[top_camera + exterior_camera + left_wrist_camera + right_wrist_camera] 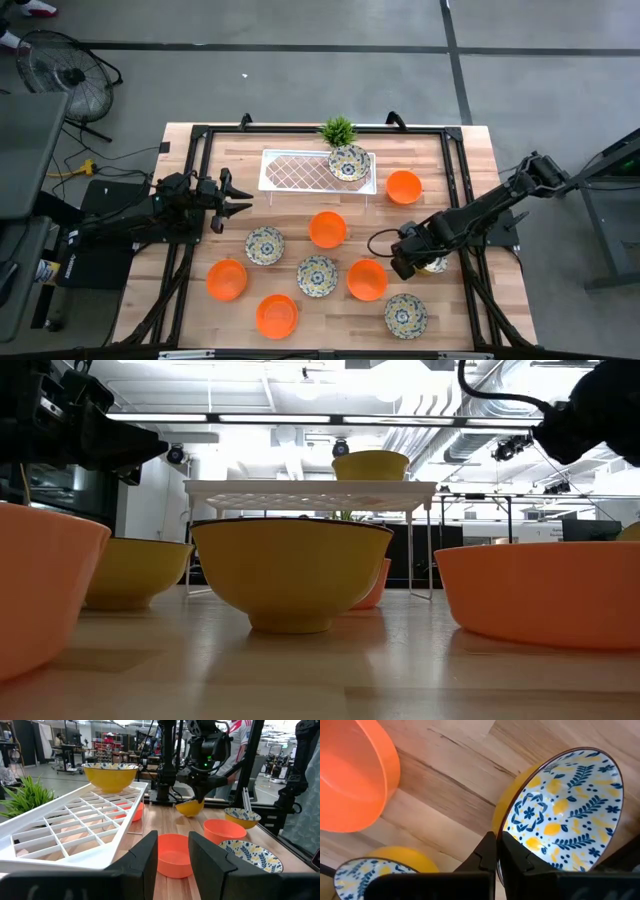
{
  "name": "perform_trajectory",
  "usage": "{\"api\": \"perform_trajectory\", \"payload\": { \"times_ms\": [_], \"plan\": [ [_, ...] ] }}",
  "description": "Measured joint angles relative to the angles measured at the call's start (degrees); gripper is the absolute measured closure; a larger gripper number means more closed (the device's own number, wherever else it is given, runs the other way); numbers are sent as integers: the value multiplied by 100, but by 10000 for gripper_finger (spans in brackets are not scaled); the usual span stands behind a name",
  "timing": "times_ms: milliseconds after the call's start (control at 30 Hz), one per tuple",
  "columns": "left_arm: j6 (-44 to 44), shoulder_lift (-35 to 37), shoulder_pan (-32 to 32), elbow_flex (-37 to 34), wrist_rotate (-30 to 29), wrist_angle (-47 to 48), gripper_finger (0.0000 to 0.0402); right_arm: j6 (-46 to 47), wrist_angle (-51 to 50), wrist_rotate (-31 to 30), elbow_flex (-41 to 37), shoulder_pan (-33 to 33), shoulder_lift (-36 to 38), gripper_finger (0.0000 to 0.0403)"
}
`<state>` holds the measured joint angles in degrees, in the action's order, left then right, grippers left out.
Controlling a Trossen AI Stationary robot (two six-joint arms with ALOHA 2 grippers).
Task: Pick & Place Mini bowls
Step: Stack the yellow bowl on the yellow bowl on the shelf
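The mini bowl in play is a floral one (565, 805), pinched by its rim between the pressed fingers of the right hand (496, 851); in the right wrist view one finger sits inside the patterned face and the other against the yellow outer wall, with the bowl tipped on edge. From the left wrist view that same bowl (190, 808) hangs clear of the desk (170, 822) beneath the right hand (201, 795). In the high view the right hand (408, 256) sits right of centre, and the white tray (300, 171) lies up and to the left of it, at upper centre, already carrying one floral bowl (348, 162) at its right end. Between hand and tray stand an orange bowl (404, 186) and another orange bowl (328, 229), so I judge the carry has to go up-left over them. The left hand (243, 201), fingers spread and holding nothing, waits at centre left, just off the tray's left end; it is nearer the tray, but the right hand has the load. Other bowls lie scattered across the lower half of the desk.
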<state>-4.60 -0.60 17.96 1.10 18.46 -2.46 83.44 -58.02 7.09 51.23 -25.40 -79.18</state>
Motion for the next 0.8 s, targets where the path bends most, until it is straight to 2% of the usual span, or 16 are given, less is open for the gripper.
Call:
{"api": "perform_trajectory", "payload": {
  "times_ms": [300, 800],
  "plan": [
    [0, 0, 2, 0, -17, 0, 296, -154, 146, -211, -14, 325, -62, 403],
    [0, 0, 1, 0, -15, 0, 296, -945, 664, -308, -8, 790, -413, 402]
  ]
}}
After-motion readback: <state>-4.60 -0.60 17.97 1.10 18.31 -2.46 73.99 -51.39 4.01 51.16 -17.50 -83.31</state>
